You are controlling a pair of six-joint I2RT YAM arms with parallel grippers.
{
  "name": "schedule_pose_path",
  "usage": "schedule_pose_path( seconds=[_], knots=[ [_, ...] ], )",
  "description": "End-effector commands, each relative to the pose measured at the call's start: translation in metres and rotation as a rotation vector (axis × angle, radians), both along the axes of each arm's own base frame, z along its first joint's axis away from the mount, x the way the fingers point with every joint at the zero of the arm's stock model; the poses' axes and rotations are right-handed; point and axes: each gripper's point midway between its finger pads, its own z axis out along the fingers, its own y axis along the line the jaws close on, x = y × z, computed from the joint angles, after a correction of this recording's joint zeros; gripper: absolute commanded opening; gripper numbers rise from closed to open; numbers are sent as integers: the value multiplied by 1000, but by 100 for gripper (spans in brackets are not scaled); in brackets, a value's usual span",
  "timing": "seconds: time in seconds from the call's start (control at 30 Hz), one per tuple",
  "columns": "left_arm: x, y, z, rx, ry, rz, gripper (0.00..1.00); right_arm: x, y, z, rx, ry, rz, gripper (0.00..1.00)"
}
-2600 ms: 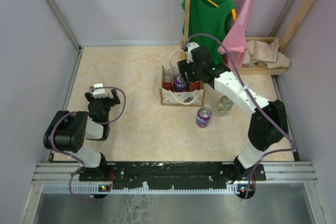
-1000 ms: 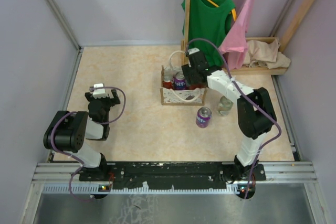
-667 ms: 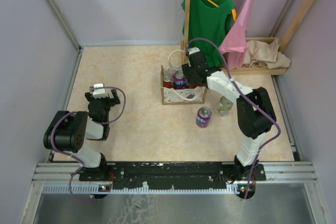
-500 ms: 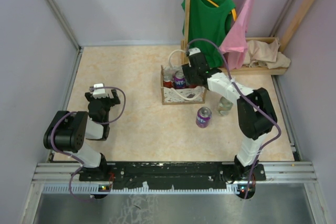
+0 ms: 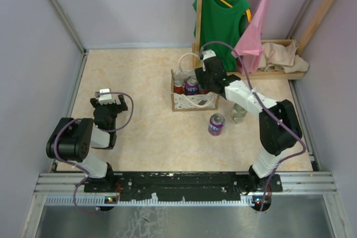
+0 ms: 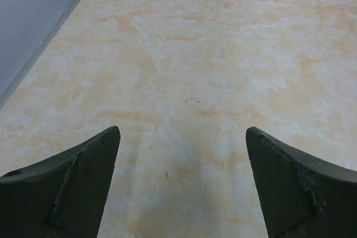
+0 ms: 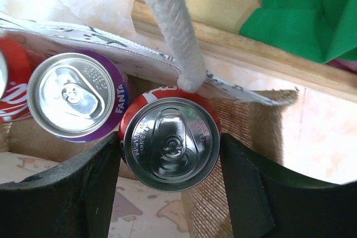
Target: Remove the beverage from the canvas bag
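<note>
The canvas bag point(image 5: 192, 102) stands mid-table, beige with a white lace band and white loop handles point(image 7: 167, 26). Inside it stand a red can point(image 7: 170, 143), a purple Fanta can point(image 7: 70, 94) and another red can point(image 7: 8, 93) at the left edge. My right gripper point(image 5: 205, 82) reaches into the bag's right end. In the right wrist view this gripper point(image 7: 170, 157) is shut on the red can, one finger pressed against each side. My left gripper point(image 5: 106, 95) rests low at the left of the table, open over bare tabletop point(image 6: 182, 137).
A purple can point(image 5: 216, 124) and a clear bottle point(image 5: 239, 112) stand on the table in front of the bag, to its right. Behind the bag are a wooden rack with a green shirt point(image 5: 220, 15) and pink cloth point(image 5: 254, 34), and a wooden tray of tan cloth point(image 5: 281, 57).
The right arm's elbow has swung to the right while its gripper stays at the bag's right end on the red can. The left arm has not moved.
</note>
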Motion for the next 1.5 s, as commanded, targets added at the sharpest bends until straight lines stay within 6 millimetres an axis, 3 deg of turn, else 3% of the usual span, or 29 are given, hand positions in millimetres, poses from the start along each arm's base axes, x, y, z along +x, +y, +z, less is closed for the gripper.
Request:
schedule_pose_path(
  seconds=[0.0, 0.33, 0.6, 0.73, 0.97, 1.17, 1.3, 1.47],
  knots=[
    [-1, 0, 0, 5, -6, 2, 100, 12, 6, 98, 99, -256, -1, 0],
    [-1, 1, 0, 4, -4, 4, 100, -1, 16, 140, 111, -337, 22, 0],
    [-1, 0, 0, 4, -5, 2, 100, -23, 24, 202, 165, -451, 52, 0],
    [-1, 1, 0, 4, -4, 3, 100, -43, 24, 245, 212, -540, 65, 0],
    [-1, 0, 0, 5, -5, 2, 100, -79, 1, 294, 221, -641, 18, 0],
    [-1, 0, 0, 5, -4, 2, 100, -114, -39, 298, 198, -618, -103, 0],
    [-1, 1, 0, 4, -5, 3, 100, -142, -67, 280, 209, -538, -178, 0],
    [-1, 0, 0, 5, -5, 2, 100, -172, -84, 252, 244, -437, -198, 0]
  ],
)
